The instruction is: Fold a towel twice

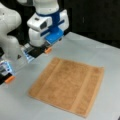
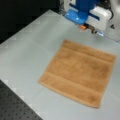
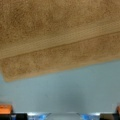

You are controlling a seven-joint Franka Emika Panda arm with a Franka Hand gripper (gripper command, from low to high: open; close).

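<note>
Both front views show one grey table, cut off by the frame on several sides, with a dark perforated surface beyond its corner at a front view's bottom left. On it lies one towel, orange-brown, spread flat in a single layer with no fold made; its four corners all show in both front views. Two lighter woven bands run across it, one near each of two opposite edges. In the wrist view only the near strip of the towel shows, cut off at the top and both sides, with one band and one corner at the left.

One white arm enters at a front view's left, cropped by the frame. Its gripper hangs over bare table just beyond the towel's far edge, not touching the cloth. In a front view most of it is hidden under the blue and white wrist housing. Two orange-tipped fingers stand wide apart, with nothing between them; in the wrist view only their tips peek in at the bottom corners.
</note>
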